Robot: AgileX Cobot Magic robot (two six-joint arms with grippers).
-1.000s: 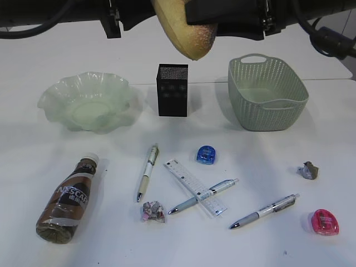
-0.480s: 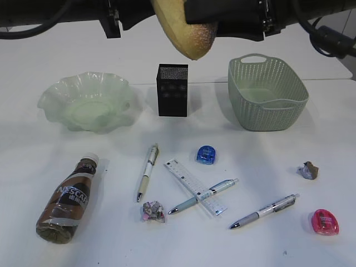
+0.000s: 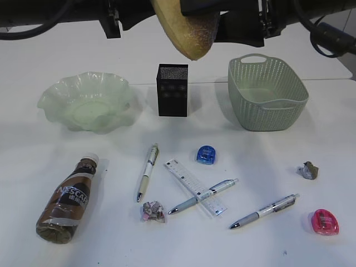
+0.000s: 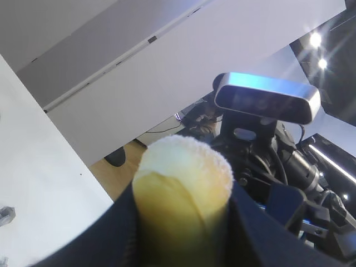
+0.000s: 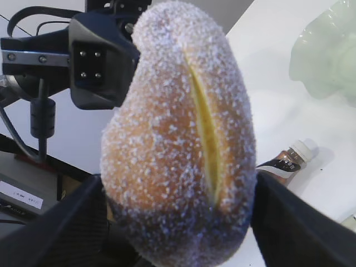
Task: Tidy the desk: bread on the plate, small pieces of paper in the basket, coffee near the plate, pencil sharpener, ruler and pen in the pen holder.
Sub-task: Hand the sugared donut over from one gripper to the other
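The sugar-speckled bread [image 3: 189, 34] hangs high over the desk [image 3: 33, 167], above the black mesh pen holder [image 3: 172, 89]. My left gripper [image 4: 183, 236] is shut on the bread [image 4: 183, 183]. My right gripper [image 5: 178, 222] stands open around the bread [image 5: 178, 133], its fingers just off the crust. The wavy green plate [image 3: 55, 94] sits back left and the sage basket [image 3: 240, 72] back right. The coffee [image 3: 69, 200] lies on its side front left. A ruler [image 3: 194, 186] crosses one of three pens [image 3: 147, 172].
A blue pencil sharpener [image 3: 206, 154] lies mid-desk and a pink one [image 3: 324, 221] front right. Crumpled paper pieces lie at front centre [image 3: 153, 211] and at the right [image 3: 308, 170]. Both arms [image 3: 311, 14] span the top of the exterior view.
My right gripper's jaws have spread apart off the bread. The bread stays in place in the left gripper. Nothing on the desk has moved.
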